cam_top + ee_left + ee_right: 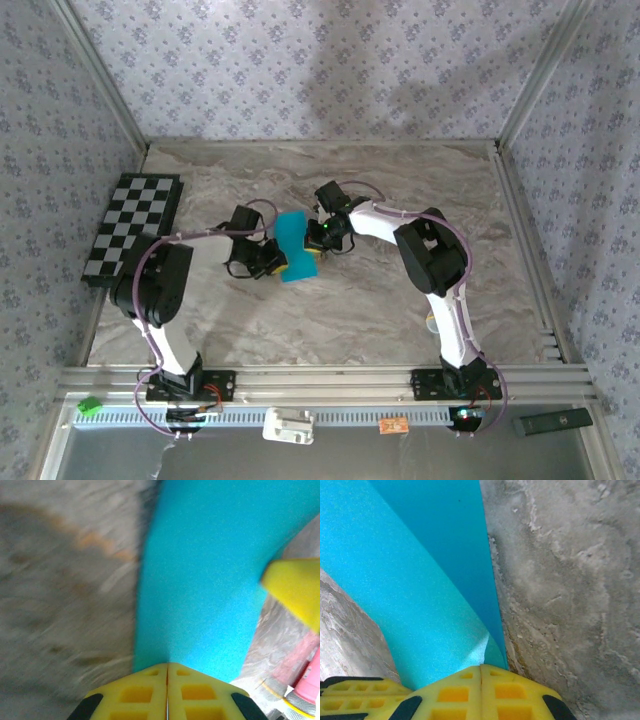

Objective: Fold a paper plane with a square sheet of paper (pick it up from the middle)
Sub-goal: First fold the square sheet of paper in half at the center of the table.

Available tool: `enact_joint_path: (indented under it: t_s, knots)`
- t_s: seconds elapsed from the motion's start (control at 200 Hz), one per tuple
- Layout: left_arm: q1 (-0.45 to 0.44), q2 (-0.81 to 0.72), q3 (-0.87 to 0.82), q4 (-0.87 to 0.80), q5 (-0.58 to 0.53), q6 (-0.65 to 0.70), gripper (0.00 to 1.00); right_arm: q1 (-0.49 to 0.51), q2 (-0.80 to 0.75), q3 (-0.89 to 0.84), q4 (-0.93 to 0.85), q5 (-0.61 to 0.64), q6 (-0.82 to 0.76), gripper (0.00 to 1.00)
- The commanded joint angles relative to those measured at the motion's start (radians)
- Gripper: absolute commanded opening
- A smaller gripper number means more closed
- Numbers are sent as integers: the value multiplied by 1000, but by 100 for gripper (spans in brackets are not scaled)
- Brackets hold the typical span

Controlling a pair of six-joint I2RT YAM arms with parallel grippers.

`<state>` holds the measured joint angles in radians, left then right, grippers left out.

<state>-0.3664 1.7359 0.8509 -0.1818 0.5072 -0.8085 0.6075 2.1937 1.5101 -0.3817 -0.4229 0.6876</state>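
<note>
My left arm (160, 285) and right arm (435, 260) bend inward, wrists close together.
Left gripper (167, 665) and right gripper (480, 666) each have their fingers pressed together, pinching the square sheet of paper (420, 605).

Narrow teal-blue sheet of paper (292, 245) (two layers, upper one curled) mid-table (400, 320)

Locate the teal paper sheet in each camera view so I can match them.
Top external: teal sheet at table centre, between left gripper and right gripper.
Left wrist: the sheet spans upper centre and right, running down to the shut yellow fingertips.
Right wrist: the sheet spans upper left and centre, curling into the shut fingertips.
Shared landmark: grey marbled tabletop beside the sheet.
</note>
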Motion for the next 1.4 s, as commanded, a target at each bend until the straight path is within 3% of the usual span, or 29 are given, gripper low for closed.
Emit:
enact_joint_path:
  t_s: [0.0,0.195,0.4,0.74,0.955,1.119,1.394]
  knots:
    - [20,-70,-66,-143,-65,34,8,-38,159,-86,-202,261,-18,0]
    - [-8,-155,-6,-88,-25,9,8,-36,158,-86,-204,262,-22,0]
    - [-63,-17,91,-107,-35,12,8,-35,159,-80,-209,261,-25,0]
    - [-63,-14,-73,-69,-45,-13,8,-34,159,-82,-213,268,-28,0]
    - [-83,-135,-133,-247,-75,54,8,-35,159,-80,-215,277,-33,0]
    - [-74,-198,-44,-291,-66,74,9,-36,154,-76,-214,286,-39,0]
    - [-2,-139,90,-138,-64,26,9,-29,84,-130,-254,291,-93,0]
